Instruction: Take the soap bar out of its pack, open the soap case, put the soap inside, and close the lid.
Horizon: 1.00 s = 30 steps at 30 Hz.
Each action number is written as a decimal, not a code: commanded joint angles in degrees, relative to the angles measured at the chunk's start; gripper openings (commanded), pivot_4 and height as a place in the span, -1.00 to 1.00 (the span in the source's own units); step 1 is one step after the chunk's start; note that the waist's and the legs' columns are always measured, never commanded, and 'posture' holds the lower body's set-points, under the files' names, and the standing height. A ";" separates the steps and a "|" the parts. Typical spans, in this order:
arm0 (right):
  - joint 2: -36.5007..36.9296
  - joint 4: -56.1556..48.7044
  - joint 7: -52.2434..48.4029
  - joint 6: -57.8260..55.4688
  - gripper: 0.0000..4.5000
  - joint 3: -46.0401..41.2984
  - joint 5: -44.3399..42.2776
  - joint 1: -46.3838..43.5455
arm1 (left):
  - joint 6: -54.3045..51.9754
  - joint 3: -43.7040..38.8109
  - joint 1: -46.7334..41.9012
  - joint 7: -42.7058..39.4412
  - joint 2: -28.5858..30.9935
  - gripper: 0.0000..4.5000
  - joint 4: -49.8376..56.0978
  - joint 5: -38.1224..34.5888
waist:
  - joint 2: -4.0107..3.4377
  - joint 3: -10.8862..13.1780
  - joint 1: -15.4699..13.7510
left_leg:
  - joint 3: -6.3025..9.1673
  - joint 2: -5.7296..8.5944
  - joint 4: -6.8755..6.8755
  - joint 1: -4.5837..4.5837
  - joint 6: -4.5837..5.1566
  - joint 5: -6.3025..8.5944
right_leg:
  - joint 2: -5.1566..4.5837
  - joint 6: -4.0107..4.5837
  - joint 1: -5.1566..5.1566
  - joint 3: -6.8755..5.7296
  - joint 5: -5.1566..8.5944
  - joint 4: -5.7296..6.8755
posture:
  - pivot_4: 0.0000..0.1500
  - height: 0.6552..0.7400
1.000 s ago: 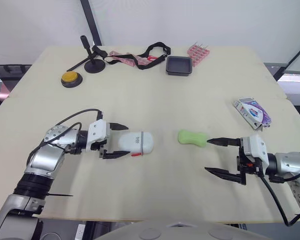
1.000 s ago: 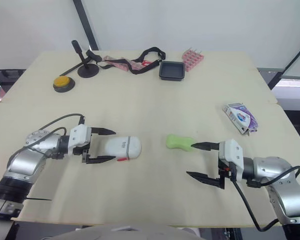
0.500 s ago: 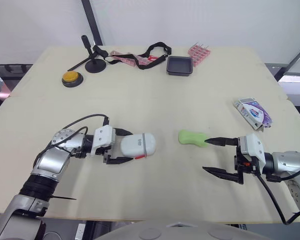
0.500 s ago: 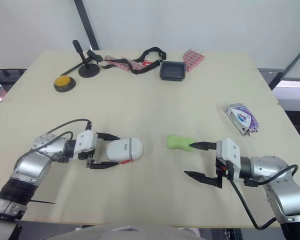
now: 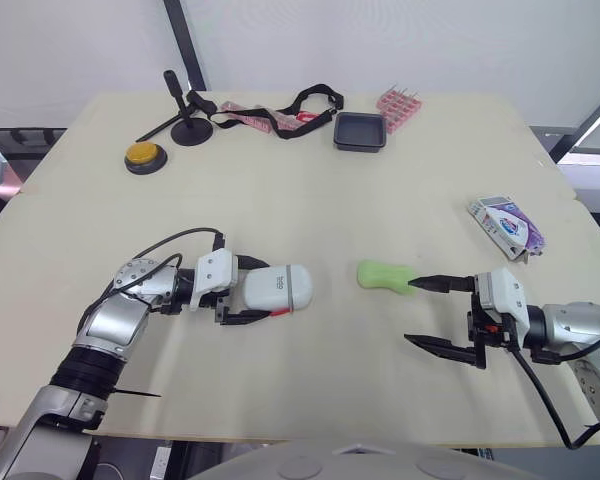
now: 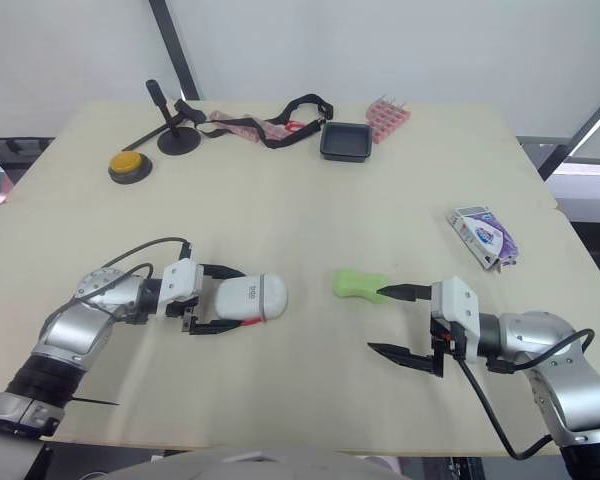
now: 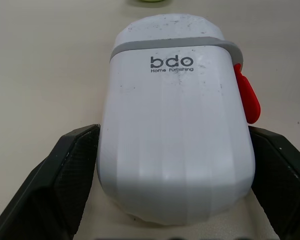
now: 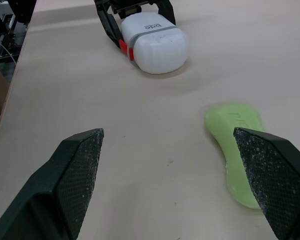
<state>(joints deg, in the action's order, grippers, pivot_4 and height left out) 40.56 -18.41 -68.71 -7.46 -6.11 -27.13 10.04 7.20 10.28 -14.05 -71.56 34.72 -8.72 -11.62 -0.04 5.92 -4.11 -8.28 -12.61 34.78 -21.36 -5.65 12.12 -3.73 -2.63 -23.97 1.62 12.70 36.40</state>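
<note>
My left gripper (image 5: 256, 291) is open around the soap case (image 5: 277, 288), its two black fingers (image 7: 72, 172) lying against the long sides of the white shell, as the left wrist view shows. A second ago the same fingers stood just as wide apart with only their tips level with the case; since then the gripper has advanced along the case. The case lies on its side on the table (image 5: 310, 200), left of centre, with its lid shut. The grey-banded lid end points away from my left gripper, towards the soap, and a red tab (image 7: 247, 97) shows on one side. The case sits slightly nearer the soap than it did a second ago. The green soap bar (image 5: 384, 275) lies bare on the table just right of centre, in the same place as before and apart from the case. My right gripper (image 5: 412, 312) is spread open and holds nothing; its far fingertip is at the right-hand end of the soap, and I cannot tell whether it touches. This gripper has barely shifted over the last second. The soap pack (image 5: 504, 224) lies near the table's right edge, well apart from the soap.
</note>
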 commanded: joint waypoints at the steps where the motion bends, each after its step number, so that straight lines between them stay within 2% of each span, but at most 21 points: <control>1: 0.41 -0.30 0.11 1.00 0.99 -0.33 -0.22 -0.41 | 0.39 -0.35 -0.40 -0.11 0.02 1.00 0.14 -0.53 | 0.00 0.00 0.00 | 0.00 0.00 0.00 0.00 0.00 0.00 | 0.00 0.00 0.00 0.00 0.00 0.00 | 1.00 1.00; 19: 0.00 2.94 1.60 2.87 0.99 -2.39 -0.81 0.53 | 1.21 0.26 -0.65 -0.37 -0.53 1.00 0.42 -0.05 | 0.00 0.00 0.01 | 0.00 0.00 0.00 0.00 0.00 0.00 | -0.05 0.00 0.00 0.00 0.00 -0.01 | 1.00 1.00; 23: 0.12 3.29 1.43 3.24 1.00 -2.60 -0.71 0.51 | 1.65 0.57 -1.29 0.49 -0.95 0.55 -0.35 0.85 | 0.00 0.00 -0.01 | 0.00 0.00 -0.01 0.00 0.00 0.00 | -0.05 0.00 0.00 0.00 0.00 -0.01 | 1.00 1.00; 30: 0.10 3.37 1.43 3.14 1.00 -2.30 -0.66 0.69 | 3.12 1.03 -1.91 1.14 -1.11 0.55 -1.69 1.63 | 0.00 0.00 -0.02 | 0.00 0.01 -0.01 0.00 0.00 0.00 | -0.05 0.00 0.00 0.00 0.00 -0.01 | 1.00 1.00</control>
<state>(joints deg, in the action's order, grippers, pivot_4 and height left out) 40.21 -14.42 -67.07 -5.14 -7.33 -27.11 10.65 9.39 11.59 -15.46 -70.92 33.40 -10.24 -10.72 -0.04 5.92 -4.12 -8.28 -12.60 34.77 -21.36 -5.65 12.12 -3.78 -2.63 -23.97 1.63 12.71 36.39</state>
